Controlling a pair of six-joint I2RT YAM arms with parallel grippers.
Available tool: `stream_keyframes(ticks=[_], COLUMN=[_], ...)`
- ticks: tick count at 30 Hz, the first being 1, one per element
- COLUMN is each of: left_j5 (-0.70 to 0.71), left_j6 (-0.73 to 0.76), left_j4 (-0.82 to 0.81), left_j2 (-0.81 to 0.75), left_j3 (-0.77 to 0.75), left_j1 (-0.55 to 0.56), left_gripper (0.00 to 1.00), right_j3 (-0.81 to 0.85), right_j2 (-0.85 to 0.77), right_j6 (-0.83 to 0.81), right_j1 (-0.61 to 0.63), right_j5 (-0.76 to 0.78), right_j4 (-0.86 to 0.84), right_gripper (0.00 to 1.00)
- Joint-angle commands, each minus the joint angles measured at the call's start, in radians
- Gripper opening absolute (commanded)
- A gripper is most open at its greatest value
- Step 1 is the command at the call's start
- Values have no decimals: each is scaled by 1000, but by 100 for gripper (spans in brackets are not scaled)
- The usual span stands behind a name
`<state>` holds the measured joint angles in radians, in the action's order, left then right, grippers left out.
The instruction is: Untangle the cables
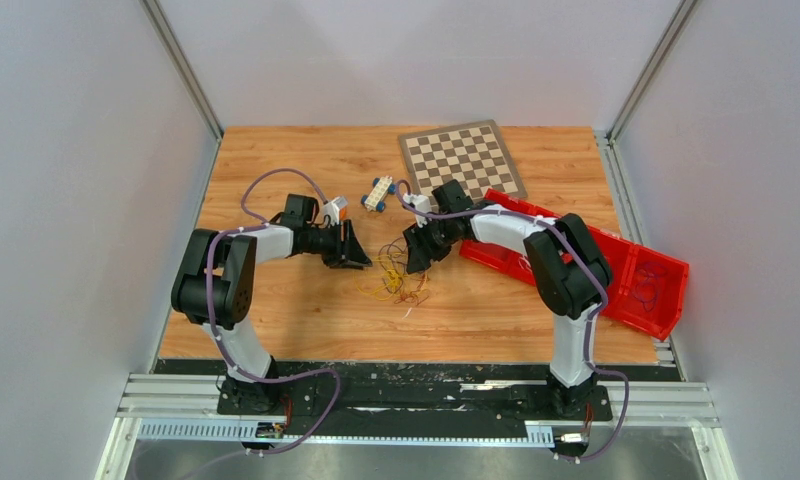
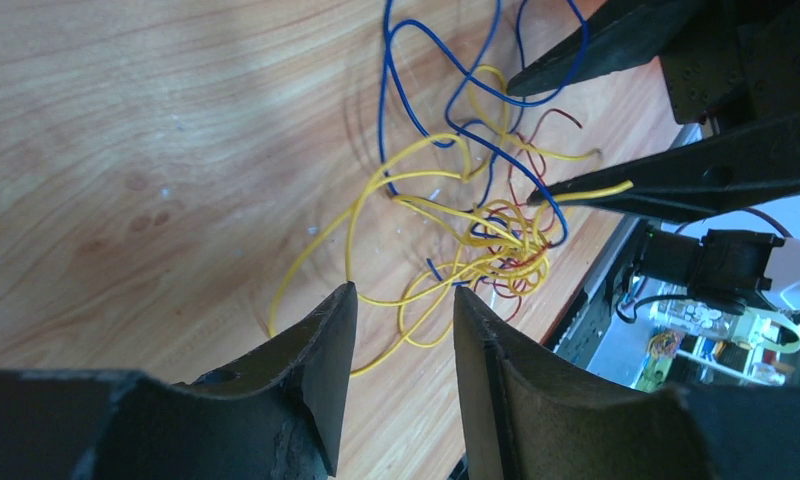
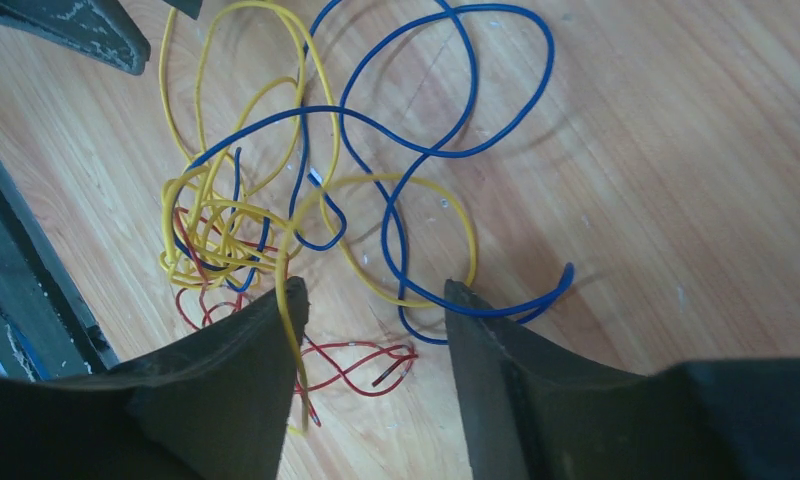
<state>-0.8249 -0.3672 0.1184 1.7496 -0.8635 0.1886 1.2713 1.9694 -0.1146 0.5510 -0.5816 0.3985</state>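
The cables [image 1: 398, 283] sat in a loose heap mid-counter [image 1: 276, 310], between the two hands. Yellow, blue and red strands. There was a tight knot [image 2: 506, 240] of yellow and red on the near side, and the blue wire [image 3: 426, 150] looped wide on the far side.

On the left hand [image 2: 404, 300] the jaws were apart. A yellow loop [image 2: 348, 230] crossed the gap and nothing was clamped.

On the right hand [image 3: 371, 295] the jaws were apart too. A yellow strand [image 3: 294, 330] lay against the inside of one jaw and blue ran past the other, neither pinched.

My read: each hand was lining up on a strand to pull the heap open.

To do it well:
- Close on one wire only, low at the counter and clear of the knot.
- Take a different wire in each hand.
- Draw slowly outward, left and right.
- If the knot cinches, let go and re-grip nearer a free end.
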Motion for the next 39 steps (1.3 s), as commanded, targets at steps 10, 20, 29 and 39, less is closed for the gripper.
stream_keyframes(ticks=[10,20,29,39], left_j5=[-28,-126,-264,-330], left_j6=[-147,-137,-66,-173], left_j4=[-195,-168,120,117], left_j2=[103,-145,-589,-650], left_j3=[-3,28,-206,-586], left_j1=[17,-12,-97,-166], left_gripper=[55,1,0,0], right_j3=[-36,-90,-154,-156], right_j2=[73,41,8,0], right_j6=[33,13,-7,-8], right_j1=[-3,-3,-4,-2], right_j5=[45,117,165,179], right_j4=[-85,-100,-103,-96], right_gripper=[37,32,29,0])
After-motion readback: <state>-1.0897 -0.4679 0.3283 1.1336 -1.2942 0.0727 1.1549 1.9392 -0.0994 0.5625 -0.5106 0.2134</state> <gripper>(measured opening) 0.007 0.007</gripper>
